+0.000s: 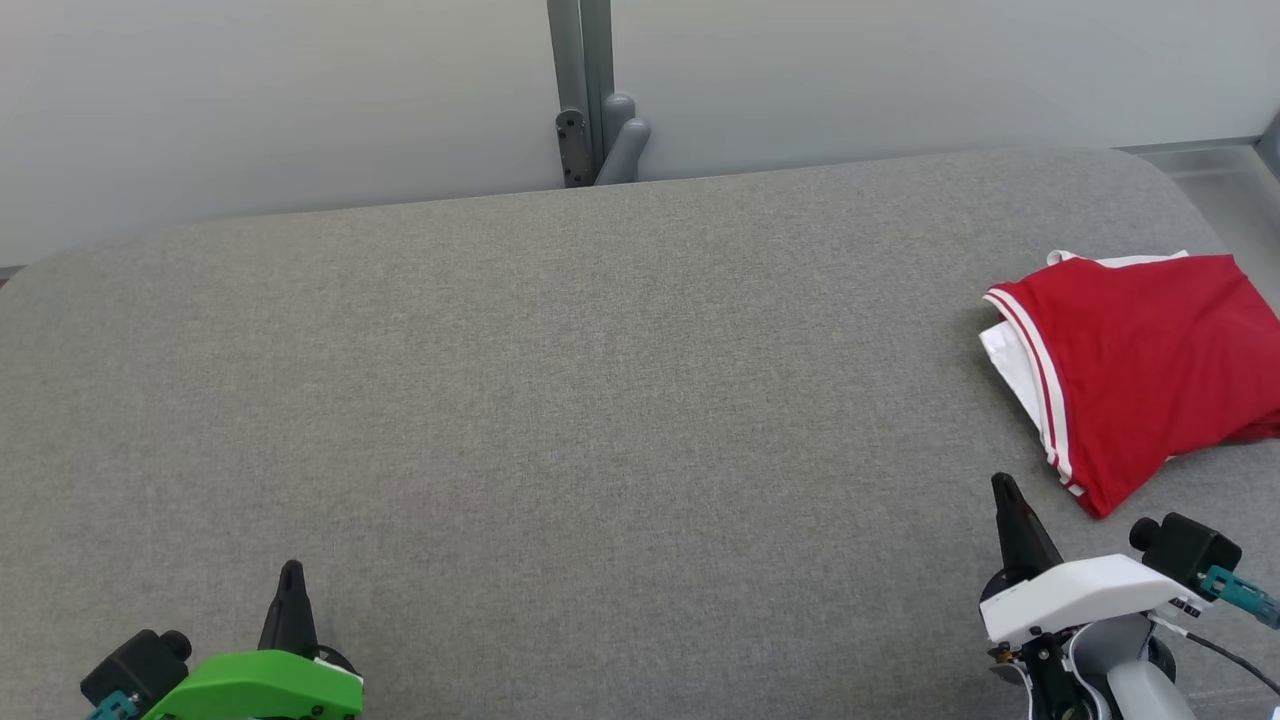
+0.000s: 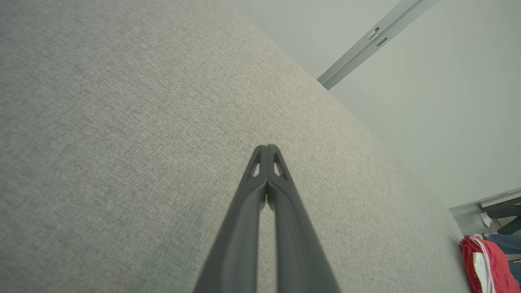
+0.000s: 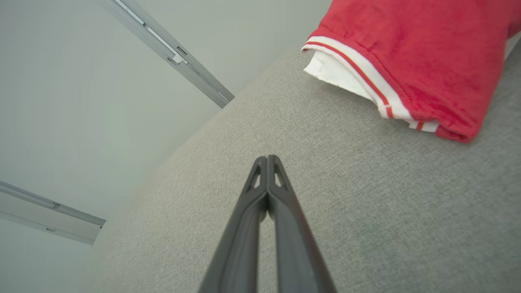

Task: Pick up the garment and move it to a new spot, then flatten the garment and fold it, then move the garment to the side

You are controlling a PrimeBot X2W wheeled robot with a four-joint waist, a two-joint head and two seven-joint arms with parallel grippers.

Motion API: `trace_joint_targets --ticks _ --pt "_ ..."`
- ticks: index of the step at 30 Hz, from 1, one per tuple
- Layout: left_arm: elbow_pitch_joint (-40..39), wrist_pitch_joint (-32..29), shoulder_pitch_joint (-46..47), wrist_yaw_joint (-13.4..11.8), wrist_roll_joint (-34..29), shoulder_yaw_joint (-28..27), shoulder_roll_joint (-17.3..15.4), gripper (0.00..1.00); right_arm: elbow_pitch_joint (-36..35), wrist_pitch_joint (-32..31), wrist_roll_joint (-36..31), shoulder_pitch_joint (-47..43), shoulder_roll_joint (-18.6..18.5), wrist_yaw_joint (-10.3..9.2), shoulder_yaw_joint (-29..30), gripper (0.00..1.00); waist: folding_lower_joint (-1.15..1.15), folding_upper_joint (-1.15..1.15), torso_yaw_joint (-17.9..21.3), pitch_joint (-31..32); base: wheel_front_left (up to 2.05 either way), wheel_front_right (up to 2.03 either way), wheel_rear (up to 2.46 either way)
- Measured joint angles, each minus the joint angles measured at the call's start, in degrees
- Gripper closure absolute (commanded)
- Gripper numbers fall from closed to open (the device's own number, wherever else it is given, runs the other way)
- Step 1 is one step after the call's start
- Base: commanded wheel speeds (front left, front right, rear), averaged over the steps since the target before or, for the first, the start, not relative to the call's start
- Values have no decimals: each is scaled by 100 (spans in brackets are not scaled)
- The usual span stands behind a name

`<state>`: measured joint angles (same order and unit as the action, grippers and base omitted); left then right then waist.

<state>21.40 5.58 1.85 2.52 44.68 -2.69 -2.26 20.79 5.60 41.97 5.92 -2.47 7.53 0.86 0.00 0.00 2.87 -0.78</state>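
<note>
Garment [image 1: 1150, 360] of red cloth with white stripes, folded, lay at the right on the grey fabric table [image 1: 600, 400]. Left gripper [image 1: 291, 568] and right gripper [image 1: 1001, 483] were closed tight, empty.

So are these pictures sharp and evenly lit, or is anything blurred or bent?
Head view: soft even light, no glare, the red garment sharp. Left wrist view: wide-angle lens curves the far edge of the grey surface; faint shadow beside the left tool. Right wrist view: same curving, striped hem crisp beyond the right tool.
</note>
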Motion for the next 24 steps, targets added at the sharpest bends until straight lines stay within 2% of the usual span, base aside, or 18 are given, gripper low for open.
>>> trace_joint_targets --ticks 24 --pt "-253 -450 148 167 1731 -138 -15 100 -234 -436 1827 7 -5 -1 202 100 0 0 -81 17 0 0 0"
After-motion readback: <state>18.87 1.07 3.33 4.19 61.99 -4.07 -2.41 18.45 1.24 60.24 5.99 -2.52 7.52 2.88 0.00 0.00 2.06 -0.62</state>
